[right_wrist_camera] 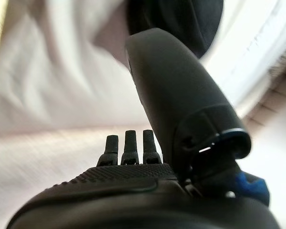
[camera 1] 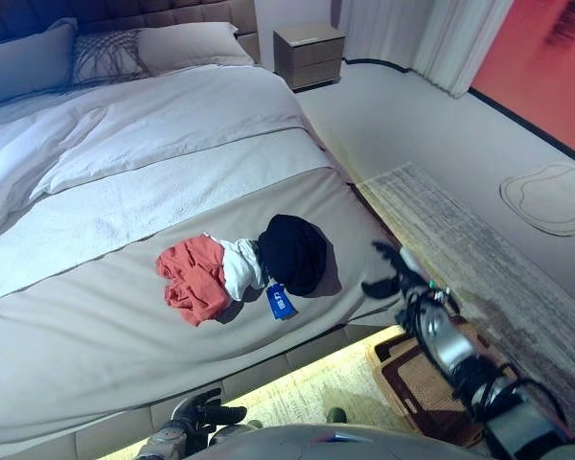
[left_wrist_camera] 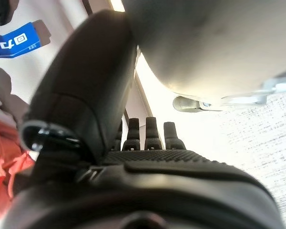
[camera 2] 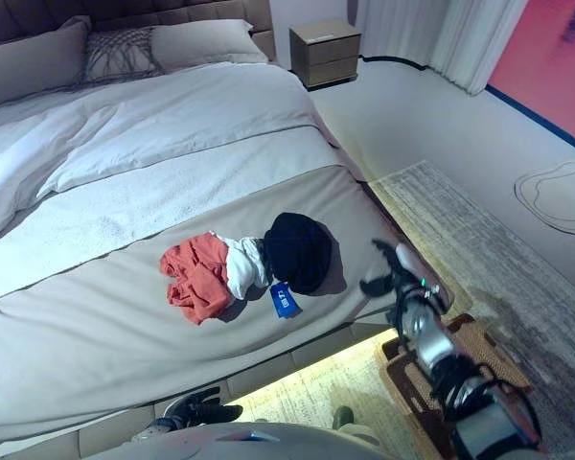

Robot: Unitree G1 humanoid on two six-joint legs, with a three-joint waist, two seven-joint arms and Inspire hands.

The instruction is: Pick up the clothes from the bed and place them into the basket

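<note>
Our two head eyes look down from past the bed's (camera 1: pixel 125 316) foot edge, sharing the clothes (camera 2: pixel 240 264) mid-cover, slightly offset. Left wrist camera sits tight behind the left hand (left_wrist_camera: pixel 133 157), facing the bed's side; right wrist camera, behind the right hand (right_wrist_camera: pixel 148 162), faces the cover.

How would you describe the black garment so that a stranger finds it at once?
Look at the bed, on its grey foot part near the right edge. A small pile lies there; the black garment is its rightmost piece, beside a white one and a red one.
</note>
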